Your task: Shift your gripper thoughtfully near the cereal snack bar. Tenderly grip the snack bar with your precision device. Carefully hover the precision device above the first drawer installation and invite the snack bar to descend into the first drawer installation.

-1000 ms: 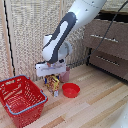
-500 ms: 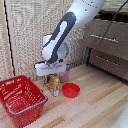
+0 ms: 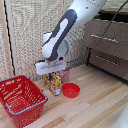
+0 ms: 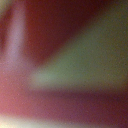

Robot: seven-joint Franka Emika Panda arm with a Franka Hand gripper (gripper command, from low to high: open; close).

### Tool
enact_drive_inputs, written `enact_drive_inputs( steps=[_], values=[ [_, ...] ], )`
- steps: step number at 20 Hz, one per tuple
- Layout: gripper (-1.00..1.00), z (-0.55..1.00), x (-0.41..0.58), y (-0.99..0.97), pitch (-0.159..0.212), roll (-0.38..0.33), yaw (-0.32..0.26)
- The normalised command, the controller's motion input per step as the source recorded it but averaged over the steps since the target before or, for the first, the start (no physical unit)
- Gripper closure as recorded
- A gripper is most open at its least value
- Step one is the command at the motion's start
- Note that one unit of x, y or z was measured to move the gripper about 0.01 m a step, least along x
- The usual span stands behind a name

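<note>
My claw (image 3: 51, 71) has come down onto the cereal snack bar (image 3: 52, 83); it grips it now.

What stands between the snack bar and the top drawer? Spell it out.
The pink cup stands between them. The cereal snack bar stands on the floor in the gripper, with open floor past the cup toward the first drawer installation at the exterior view's right. The pink cup and red bowl sit low beside it.

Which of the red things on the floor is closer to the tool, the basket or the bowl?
The small red bowl, right beside the snack bar under the tool. The red basket sits farther off, toward the exterior view's left.
</note>
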Motion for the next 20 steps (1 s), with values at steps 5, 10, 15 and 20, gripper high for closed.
enact_drive_inputs(
  steps=[5,10,15,20],
  values=[
    [1.00,0.86,0.117,-0.07,0.019,0.000,0.076],
    [1.00,0.99,0.156,-0.03,0.000,-0.021,0.007],
    [1.00,0.99,0.223,-0.03,-0.010,-0.036,0.000],
    [1.00,1.00,0.237,-0.06,0.043,-0.015,-0.023]
  ],
)
